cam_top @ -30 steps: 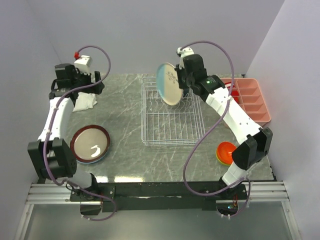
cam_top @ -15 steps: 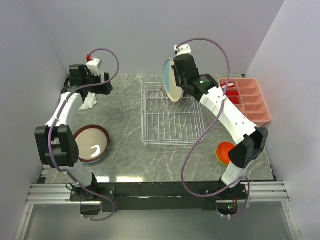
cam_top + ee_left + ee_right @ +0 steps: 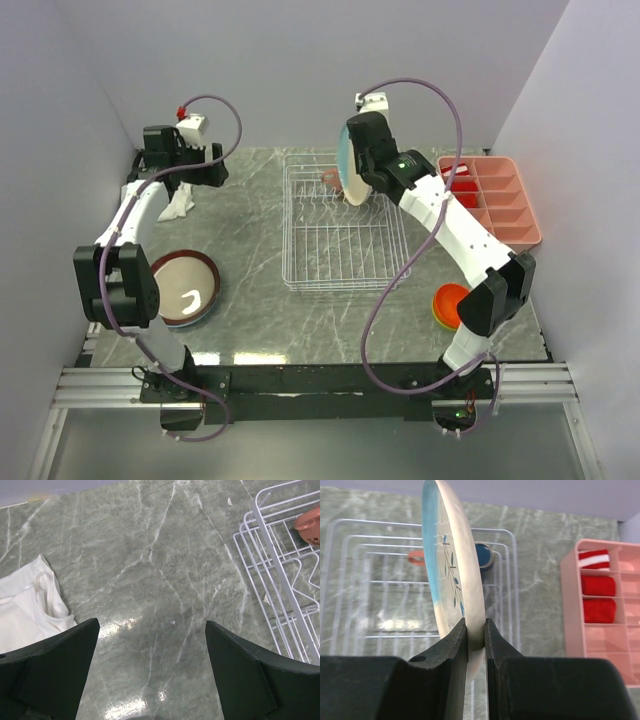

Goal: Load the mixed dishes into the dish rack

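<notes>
My right gripper [image 3: 476,625] is shut on the lower rim of a cream-and-light-blue plate [image 3: 447,565]. It holds the plate upright and edge-on above the far end of the white wire dish rack [image 3: 300,285]. A dark blue mug [image 3: 484,555] and a salmon-coloured piece [image 3: 417,557] lie in the rack's far part. My left gripper [image 3: 152,630] is open above bare table, between the white cloth and the rack. A maroon-rimmed plate [image 3: 183,287] lies at the near left. An orange bowl [image 3: 452,300] sits in a yellow-green one at the near right.
The white folded cloth [image 3: 172,205] lies at the far left, just left of my left gripper. A pink compartment tray [image 3: 500,200] with red items stands at the far right, beside the rack. Walls close in the table at the back and both sides.
The right gripper has turned the plate a little further edge-on and upright over the rack's far end. The left gripper has swung a little to the right, away from the cloth.
</notes>
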Robot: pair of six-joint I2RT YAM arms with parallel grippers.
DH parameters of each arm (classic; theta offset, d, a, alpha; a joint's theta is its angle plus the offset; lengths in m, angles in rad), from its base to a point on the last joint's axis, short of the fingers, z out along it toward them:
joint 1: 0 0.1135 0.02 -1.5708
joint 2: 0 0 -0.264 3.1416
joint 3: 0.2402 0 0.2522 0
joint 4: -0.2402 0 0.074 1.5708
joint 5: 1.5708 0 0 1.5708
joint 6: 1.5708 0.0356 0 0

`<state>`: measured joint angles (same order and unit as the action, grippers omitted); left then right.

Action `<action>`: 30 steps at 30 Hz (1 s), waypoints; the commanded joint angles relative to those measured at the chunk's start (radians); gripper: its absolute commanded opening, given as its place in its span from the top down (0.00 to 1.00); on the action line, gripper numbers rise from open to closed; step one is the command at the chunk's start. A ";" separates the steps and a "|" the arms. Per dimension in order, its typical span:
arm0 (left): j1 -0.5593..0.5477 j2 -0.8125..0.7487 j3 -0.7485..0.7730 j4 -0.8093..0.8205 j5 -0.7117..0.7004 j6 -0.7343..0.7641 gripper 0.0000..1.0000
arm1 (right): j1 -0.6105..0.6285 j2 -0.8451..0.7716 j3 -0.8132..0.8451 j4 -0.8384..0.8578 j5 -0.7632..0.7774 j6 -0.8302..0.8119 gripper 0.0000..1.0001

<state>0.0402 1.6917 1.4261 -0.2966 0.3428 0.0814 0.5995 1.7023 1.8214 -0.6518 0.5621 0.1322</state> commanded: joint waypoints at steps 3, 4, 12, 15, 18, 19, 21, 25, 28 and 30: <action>-0.019 0.043 0.077 0.010 0.005 -0.014 0.06 | -0.082 -0.115 -0.022 0.132 0.091 -0.035 1.00; -0.022 0.048 0.082 0.010 0.005 -0.014 0.06 | -0.099 -0.119 -0.033 0.133 0.088 -0.039 1.00; -0.034 0.097 0.129 0.011 0.002 -0.032 0.06 | -0.125 -0.145 -0.080 0.136 0.097 -0.049 1.00; -0.065 0.109 0.138 0.010 0.001 -0.034 0.06 | -0.139 -0.135 -0.079 0.138 0.090 -0.052 1.00; -0.069 0.114 0.145 0.008 -0.002 -0.034 0.06 | -0.153 -0.125 -0.080 0.132 0.096 -0.048 1.00; -0.069 0.114 0.146 0.010 -0.004 -0.032 0.06 | -0.158 -0.122 -0.082 0.126 0.099 -0.048 1.00; -0.069 0.112 0.146 0.007 -0.007 -0.031 0.06 | -0.162 -0.118 -0.092 0.123 0.107 -0.039 1.00; -0.069 0.117 0.149 -0.001 -0.004 -0.020 0.06 | -0.165 -0.116 -0.103 0.121 0.104 -0.032 1.00; -0.069 0.121 0.148 0.002 -0.004 -0.015 0.05 | -0.165 -0.115 -0.112 0.116 0.090 -0.039 1.00; -0.069 0.123 0.146 0.005 0.002 -0.017 0.05 | -0.165 -0.110 -0.126 0.110 0.090 -0.023 1.00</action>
<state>-0.0288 1.8038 1.5322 -0.3038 0.3416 0.0639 0.4377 1.6569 1.6806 -0.6533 0.6086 0.0830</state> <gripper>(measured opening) 0.943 0.209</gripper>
